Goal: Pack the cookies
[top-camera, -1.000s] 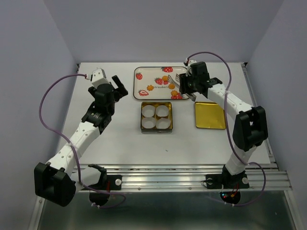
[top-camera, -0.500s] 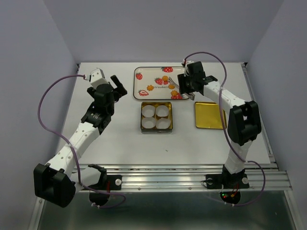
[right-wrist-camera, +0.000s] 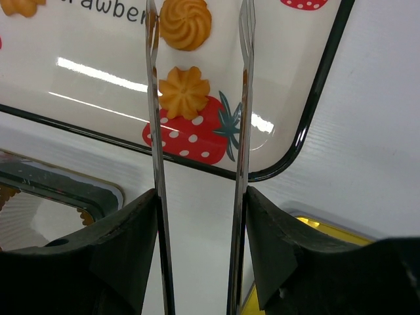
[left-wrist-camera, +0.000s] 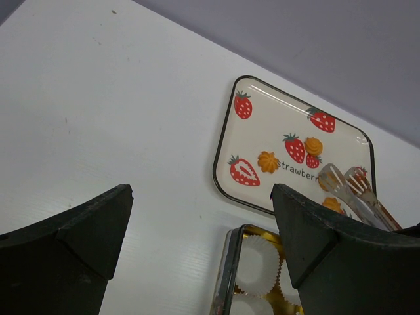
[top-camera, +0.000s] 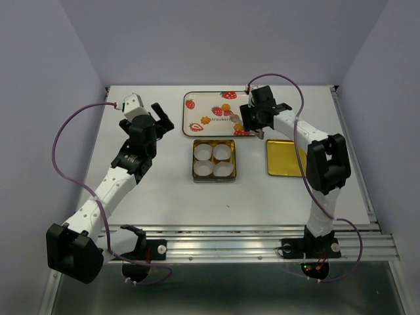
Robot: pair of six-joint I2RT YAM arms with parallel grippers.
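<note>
Several orange cookies lie on the strawberry-printed tray (top-camera: pixel 197 113): one at the left (top-camera: pixel 206 120), one at the back (top-camera: pixel 226 106) and two near the tongs (top-camera: pixel 235 118). My right gripper (top-camera: pixel 252 118) is shut on metal tongs (right-wrist-camera: pixel 155 131), whose two arms stand apart. In the right wrist view a star cookie (right-wrist-camera: pixel 184 90) and a swirl cookie (right-wrist-camera: pixel 186 23) show between the arms; the tips run out of frame. My left gripper (top-camera: pixel 162 118) hangs wide open and holds nothing, left of the tray. From it I see cookies (left-wrist-camera: pixel 268 161) (left-wrist-camera: pixel 313 145) and the tongs (left-wrist-camera: pixel 348 190).
A gold tin (top-camera: pixel 194 161) with several white paper cups (top-camera: pixel 223 152) sits just in front of the tray. Its gold lid (top-camera: pixel 287 158) lies flat to the right, under the right forearm. The tray's black rim (right-wrist-camera: pixel 315 105) runs close below the tongs.
The right arm has come down and the tongs now sit lower over the tray's front right part, their arms slightly wider apart. The left arm has not moved.
</note>
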